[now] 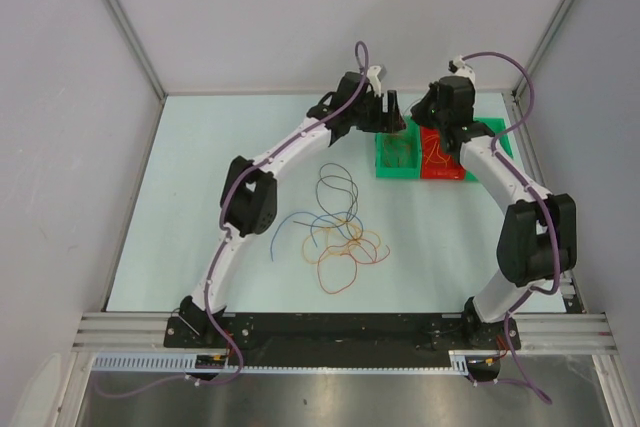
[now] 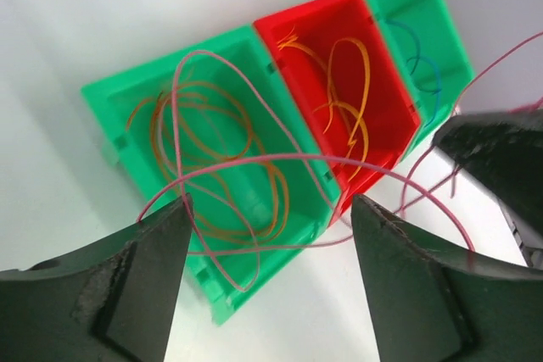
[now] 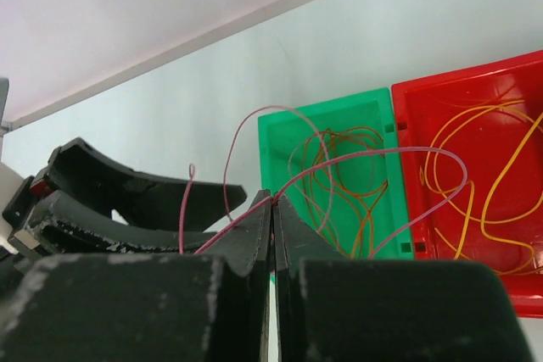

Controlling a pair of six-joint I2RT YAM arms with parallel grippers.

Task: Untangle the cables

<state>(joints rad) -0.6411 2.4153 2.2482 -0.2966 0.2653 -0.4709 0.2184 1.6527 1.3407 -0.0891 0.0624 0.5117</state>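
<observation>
A tangle of orange, blue, red and dark brown cables [image 1: 338,227] lies on the table's middle. My right gripper [image 3: 272,199] is shut on a thin pink-red cable [image 3: 382,154] that loops over the left green bin [image 3: 322,112]. In the top view the right gripper [image 1: 428,113] hangs at the bins' back edge. My left gripper [image 2: 270,235] is open just above the same green bin [image 2: 170,61], and the pink-red cable [image 2: 280,156] runs between its fingers [image 2: 144,277] without being held. In the top view the left gripper [image 1: 393,109] is close beside the right one.
The left green bin holds orange-brown cables. A red bin [image 2: 305,10] next to it holds orange cables. A second green bin [image 2: 441,31] to its right holds a blue cable. All three bins [image 1: 440,157] stand at the back right, near the enclosure's walls.
</observation>
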